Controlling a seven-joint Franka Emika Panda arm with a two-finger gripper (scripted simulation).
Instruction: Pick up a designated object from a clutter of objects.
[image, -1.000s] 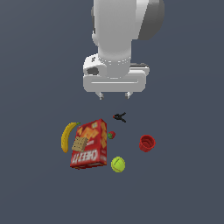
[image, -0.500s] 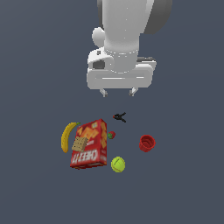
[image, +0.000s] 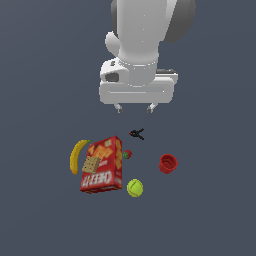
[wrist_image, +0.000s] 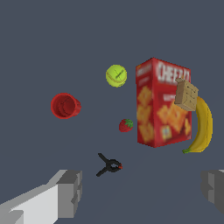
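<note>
The tiny red strawberry (image: 128, 154) with a green top lies right beside the red Cheez-It box (image: 102, 164), on the box's side toward the exterior view's right; it also shows in the wrist view (wrist_image: 125, 125). The box (wrist_image: 162, 104) lies flat, with the yellow banana (image: 77, 155) on its other side. The yellow-green tennis ball (image: 134, 188), red cup (image: 168, 163) and small black clamp (image: 137, 133) lie around the strawberry. My gripper (image: 135, 108) hangs open and empty above the clutter, over the clamp (wrist_image: 109, 166). Its fingers (wrist_image: 70, 192) are spread wide.
A small tan block (image: 91, 164) rests on the box. The banana (wrist_image: 201, 127), ball (wrist_image: 116, 75) and cup (wrist_image: 65, 105) all show in the wrist view. Everything lies on a plain dark grey floor (image: 210, 210).
The arm and gripper have shifted toward the exterior view's right and a little upward in the picture. The objects have not moved.
</note>
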